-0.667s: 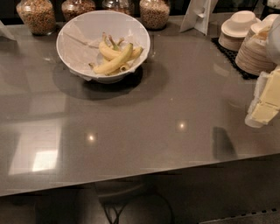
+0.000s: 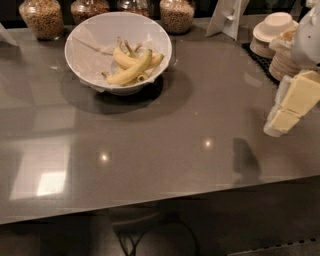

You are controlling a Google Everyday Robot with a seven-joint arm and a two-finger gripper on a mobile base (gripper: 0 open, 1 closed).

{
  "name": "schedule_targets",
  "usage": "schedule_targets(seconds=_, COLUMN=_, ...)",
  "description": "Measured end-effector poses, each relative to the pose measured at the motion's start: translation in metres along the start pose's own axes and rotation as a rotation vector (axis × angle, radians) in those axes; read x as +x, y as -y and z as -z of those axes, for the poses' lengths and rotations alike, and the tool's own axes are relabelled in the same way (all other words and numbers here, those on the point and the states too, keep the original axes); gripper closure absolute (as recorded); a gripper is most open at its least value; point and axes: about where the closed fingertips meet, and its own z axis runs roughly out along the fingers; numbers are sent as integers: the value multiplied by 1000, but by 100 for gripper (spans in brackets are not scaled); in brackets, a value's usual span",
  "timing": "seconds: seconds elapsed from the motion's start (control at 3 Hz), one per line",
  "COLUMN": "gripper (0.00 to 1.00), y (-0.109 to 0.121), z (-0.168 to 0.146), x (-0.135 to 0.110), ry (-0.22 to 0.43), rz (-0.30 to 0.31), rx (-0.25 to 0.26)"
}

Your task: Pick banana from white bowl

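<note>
A large white bowl [image 2: 85,35] with crinkled paper lining stands at the back left of the grey counter [image 2: 150,150]. Several yellow bananas [image 2: 131,67] lie in it, stems pointing up and back. My gripper [image 2: 290,107] hangs at the right edge of the view, over the counter's right side, far from the bowl and well to its right. Its pale yellow fingers [image 2: 300,95] point down and left. Nothing is held in it.
Glass jars of cereal and nuts [image 2: 42,17] line the back edge behind the bowl. Stacked small beige bowls and plates [image 2: 272,32] stand at the back right on a dark mat. A white stand [image 2: 227,15] is beside them. The counter's front edge runs across the lower view.
The view has not shifted; the bowl sits where it was in the view. The gripper is still at the right edge, but a little further left into view.
</note>
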Motion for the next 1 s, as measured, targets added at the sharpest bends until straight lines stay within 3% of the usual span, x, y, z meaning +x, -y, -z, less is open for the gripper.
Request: schedule_targets(seconds=1.0, gripper=0, y=43, z=-63, x=-88, ry=347, rz=24, rx=-64)
